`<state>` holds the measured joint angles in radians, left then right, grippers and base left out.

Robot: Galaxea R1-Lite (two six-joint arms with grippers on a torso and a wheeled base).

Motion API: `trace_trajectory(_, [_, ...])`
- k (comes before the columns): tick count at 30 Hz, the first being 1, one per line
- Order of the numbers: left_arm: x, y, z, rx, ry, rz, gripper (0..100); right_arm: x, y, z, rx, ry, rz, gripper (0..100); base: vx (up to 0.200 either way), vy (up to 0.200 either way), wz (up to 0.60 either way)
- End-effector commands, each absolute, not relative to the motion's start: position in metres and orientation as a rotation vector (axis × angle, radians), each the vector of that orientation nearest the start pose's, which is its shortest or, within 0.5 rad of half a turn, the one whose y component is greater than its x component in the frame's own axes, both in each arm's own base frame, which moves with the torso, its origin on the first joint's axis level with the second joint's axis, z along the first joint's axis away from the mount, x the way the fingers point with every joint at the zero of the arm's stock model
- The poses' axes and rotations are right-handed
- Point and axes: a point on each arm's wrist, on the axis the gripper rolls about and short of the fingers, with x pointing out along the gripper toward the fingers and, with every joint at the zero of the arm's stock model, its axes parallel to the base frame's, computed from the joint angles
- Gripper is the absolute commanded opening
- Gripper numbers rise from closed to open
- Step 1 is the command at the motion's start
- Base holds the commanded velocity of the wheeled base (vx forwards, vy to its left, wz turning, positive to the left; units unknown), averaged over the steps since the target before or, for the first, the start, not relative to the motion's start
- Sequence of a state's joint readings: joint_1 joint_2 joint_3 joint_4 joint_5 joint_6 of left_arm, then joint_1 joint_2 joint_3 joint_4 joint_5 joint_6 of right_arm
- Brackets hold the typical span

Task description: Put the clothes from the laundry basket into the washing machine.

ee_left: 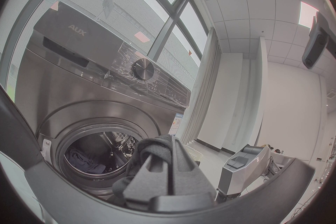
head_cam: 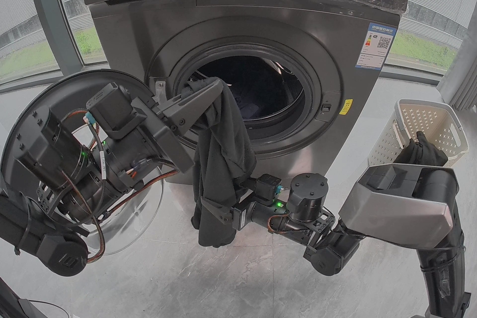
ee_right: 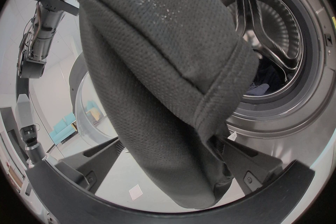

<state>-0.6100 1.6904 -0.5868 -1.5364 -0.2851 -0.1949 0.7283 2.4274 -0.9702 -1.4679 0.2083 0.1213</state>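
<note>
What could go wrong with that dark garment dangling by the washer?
The dark garment hangs from the left tool to below the washing machine's door opening, so its tail could drape outside instead of going in. Its lower part lies inside the open right tool and might snag there.

garment (head_cam: 221, 160) hangs before washing machine (head_cam: 149, 31); laundry basket (head_cam: 437, 108) to its right

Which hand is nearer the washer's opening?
Left. The left hand holds the cloth at the rim of the opening; the right hand is lower, by the cloth's bottom.
</note>
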Motion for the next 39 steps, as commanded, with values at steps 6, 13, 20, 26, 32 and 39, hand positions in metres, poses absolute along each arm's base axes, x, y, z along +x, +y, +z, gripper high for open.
trace_trajectory(6, [0.220, -0.162, 0.224, -0.249, -0.379, -0.921, 0, 0.333, 0.300, 0.001, 0.116, 0.059, 0.916, 100, 0.000, 0.000, 0.00])
trace_trajectory(13, [0.220, -0.160, 0.222, -0.250, -0.373, -0.910, 0, 0.345, 0.296, -0.005, 0.142, 0.060, 0.818, 0, 0.000, 0.000, 0.00])
trace_trajectory(20, [0.225, -0.154, 0.221, -0.242, -0.372, -0.878, 0, 0.347, 0.256, 0.039, 0.153, 0.020, 0.745, 0, 0.000, 0.000, 0.00])
trace_trajectory(26, [0.228, -0.143, 0.203, -0.227, -0.298, -0.825, 0, 0.343, 0.202, 0.089, 0.159, -0.039, 0.657, 0, 0.000, 0.000, 0.00])
trace_trajectory(32, [0.219, -0.135, 0.172, -0.202, -0.168, -0.801, 0, 0.328, 0.176, 0.119, 0.164, -0.084, 0.646, 0, 0.000, 0.000, 0.00])
trace_trajectory(39, [0.212, -0.122, 0.123, -0.165, 0.053, -0.766, 0, 0.319, 0.173, 0.136, 0.171, -0.125, 0.654, 0, 0.000, 0.000, 0.00])
